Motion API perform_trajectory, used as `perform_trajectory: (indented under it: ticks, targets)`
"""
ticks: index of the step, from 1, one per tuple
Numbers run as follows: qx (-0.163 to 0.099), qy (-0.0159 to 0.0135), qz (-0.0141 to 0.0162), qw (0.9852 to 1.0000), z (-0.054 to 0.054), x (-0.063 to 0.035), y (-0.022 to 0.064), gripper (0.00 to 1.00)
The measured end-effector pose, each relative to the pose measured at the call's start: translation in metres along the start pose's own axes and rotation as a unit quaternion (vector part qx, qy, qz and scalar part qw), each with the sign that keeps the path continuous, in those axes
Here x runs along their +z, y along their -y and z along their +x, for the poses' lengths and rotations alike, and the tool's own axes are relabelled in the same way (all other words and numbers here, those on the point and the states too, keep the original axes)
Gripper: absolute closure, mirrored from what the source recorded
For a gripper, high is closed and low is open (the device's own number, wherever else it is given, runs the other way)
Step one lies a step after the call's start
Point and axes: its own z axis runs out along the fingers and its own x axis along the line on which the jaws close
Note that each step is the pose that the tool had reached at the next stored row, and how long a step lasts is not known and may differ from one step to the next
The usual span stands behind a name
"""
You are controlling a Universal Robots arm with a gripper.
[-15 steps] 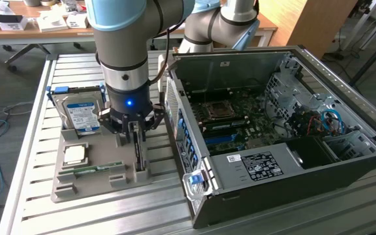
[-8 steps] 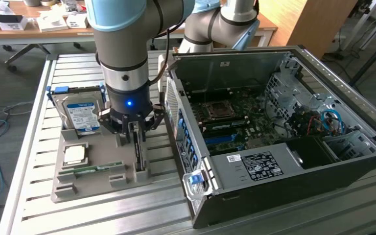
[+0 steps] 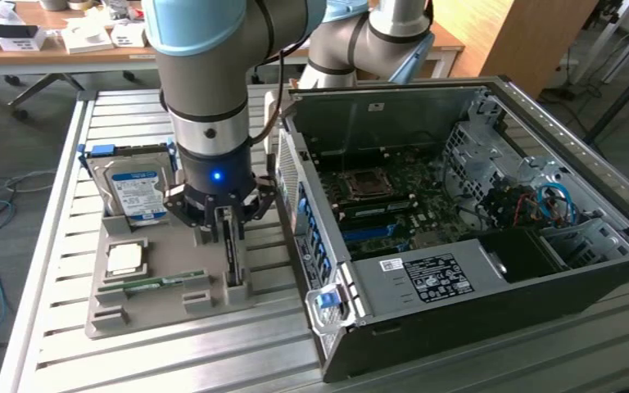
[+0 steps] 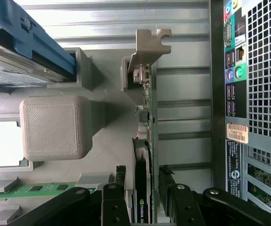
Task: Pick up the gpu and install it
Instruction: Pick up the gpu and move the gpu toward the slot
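Gripper (image 4: 143,202) status: my fingers (image 4: 114,203) are part open and straddle the gpu (image 4: 146,113), one on each face. I see a gap on both sides, so nothing is clamped. I judge this to be the approach for the pick, with no grasp made.

The gpu stands on its long edge in a narrow slot of the grey fixture tray (image 3: 151,315), with its metal bracket (image 4: 150,44) at the end nearer my base. Standing upright, it presents both flat faces to my fingers, which I take to be the reason for the slot.

Other tray compartments, checked in order:
- The memory stick (image 3: 161,284) stands on its long edge in slotted holders, beside the gpu slot.
- The processor chip (image 3: 125,259) sits in a square pocket.
- The hard drive (image 3: 138,195), in a blue carrier, stands upright in a holder at the tray's end nearer my base.

The tray rests on the slatted metal table (image 3: 128,106), just beside the computer case (image 3: 424,278) on the exterior view's right. The case lies with its side panel off. Inside are the motherboard (image 3: 402,188) with its bare processor socket (image 3: 367,184) and the blue and red cables (image 3: 544,205). I cannot make out a card seated on the board.
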Motion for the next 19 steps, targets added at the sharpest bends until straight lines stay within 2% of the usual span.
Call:
perform_trajectory:
  ticks: [6,19]
  targets:
    - [-0.01,-0.0005,-0.0001,0.9999,-0.0002,0.0003,0.0025,0.58]
    - [-0.01,-0.0006,-0.0001,0.9999,-0.0017,0.0006,0.004,0.58]
